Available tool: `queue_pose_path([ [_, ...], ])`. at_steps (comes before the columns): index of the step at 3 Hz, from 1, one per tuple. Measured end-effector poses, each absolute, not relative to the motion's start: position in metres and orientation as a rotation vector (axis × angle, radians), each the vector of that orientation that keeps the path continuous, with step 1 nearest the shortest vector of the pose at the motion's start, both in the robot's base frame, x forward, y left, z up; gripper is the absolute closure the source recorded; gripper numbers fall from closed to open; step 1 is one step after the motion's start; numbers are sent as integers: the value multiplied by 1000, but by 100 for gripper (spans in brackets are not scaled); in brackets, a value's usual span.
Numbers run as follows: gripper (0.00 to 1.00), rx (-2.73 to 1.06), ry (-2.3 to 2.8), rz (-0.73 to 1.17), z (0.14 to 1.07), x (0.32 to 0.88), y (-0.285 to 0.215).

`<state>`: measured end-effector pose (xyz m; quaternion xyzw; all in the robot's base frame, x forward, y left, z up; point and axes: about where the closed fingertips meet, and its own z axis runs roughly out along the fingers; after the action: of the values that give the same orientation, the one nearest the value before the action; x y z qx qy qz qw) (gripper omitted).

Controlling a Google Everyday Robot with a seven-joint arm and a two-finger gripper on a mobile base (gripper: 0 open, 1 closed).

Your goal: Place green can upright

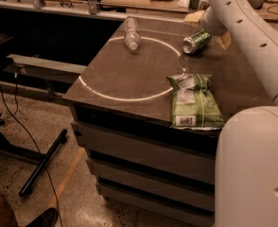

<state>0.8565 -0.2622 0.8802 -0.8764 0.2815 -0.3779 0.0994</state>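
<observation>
The green can (pixel 195 41) lies on its side near the far right of the table (pixel 129 82). The tool (pixel 208 31) is at its rear end, and I cannot tell its grip. This looks like the grasping step; next the can must be tipped onto its base.

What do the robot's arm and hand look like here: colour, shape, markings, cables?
The arm is thick, rounded off-white links, with small dark holes along its side and a dark slot on the near shell. No cables show on the arm. The hand, at the far edge of the table beside the green can, is mostly hidden behind the last link.
</observation>
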Motion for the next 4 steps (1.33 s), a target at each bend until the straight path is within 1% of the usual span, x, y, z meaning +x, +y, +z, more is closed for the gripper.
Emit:
queue_pose_path([
  [3,0,-2623,853,-1188,876,864,-257],
  [4,13,-2627,864,-1183,874,866,-257],
])
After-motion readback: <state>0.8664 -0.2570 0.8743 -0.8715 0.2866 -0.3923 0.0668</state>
